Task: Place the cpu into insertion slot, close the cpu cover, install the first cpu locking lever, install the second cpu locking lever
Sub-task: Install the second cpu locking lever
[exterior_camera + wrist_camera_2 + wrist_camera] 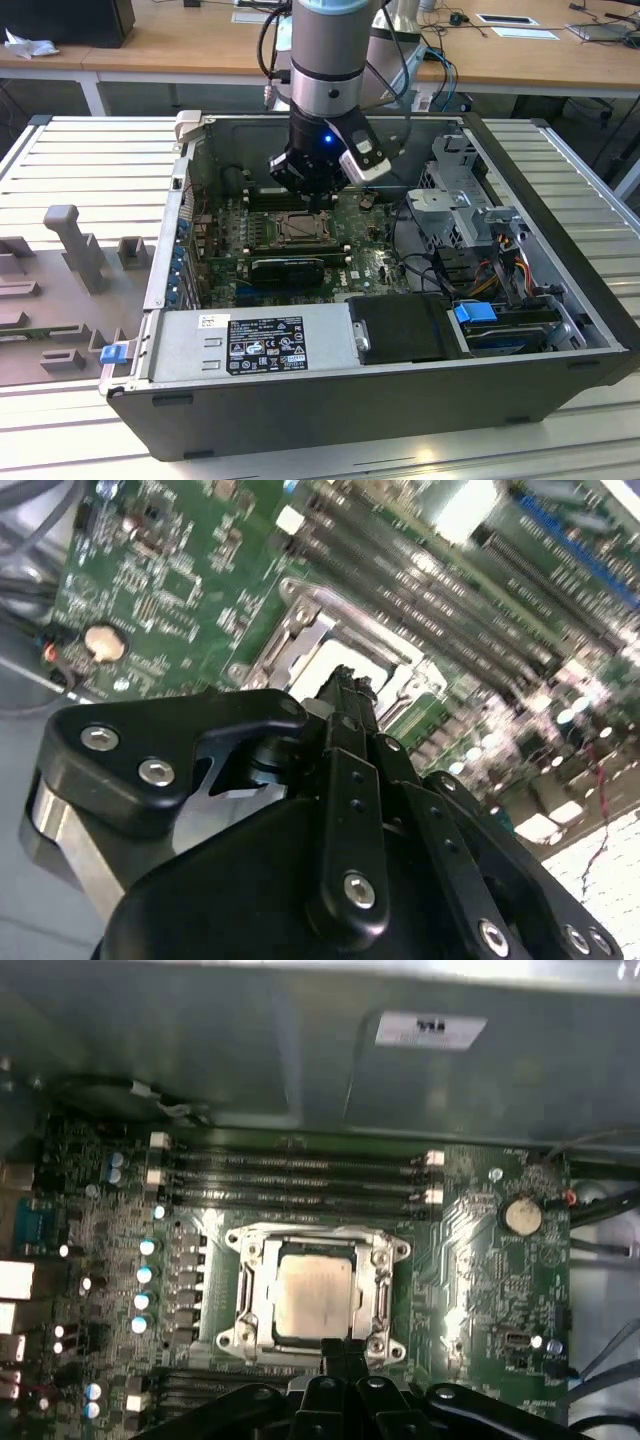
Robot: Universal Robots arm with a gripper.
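Note:
The cpu [313, 1293], a flat silver-grey square, lies in the insertion slot [243, 1334] on the green motherboard. The cpu cover [262, 1258] lies flat around the chip, which shows through its window. My gripper [346, 1350] hangs just above the socket's edge with its black fingers pressed together and nothing between them. In the second wrist view the gripper [346, 680] points down at the slot's metal rim [300, 620]. In the exterior view the gripper [318, 205] stands inside the open case, directly over the slot [298, 229].
Long black memory slots [290, 1175] run beside the socket, and a coin battery [521, 1216] sits on the board. A power supply [265, 345] and a black box [400, 328] fill the case front. A drive cage [470, 200] and cables [500, 270] crowd the exterior view's right.

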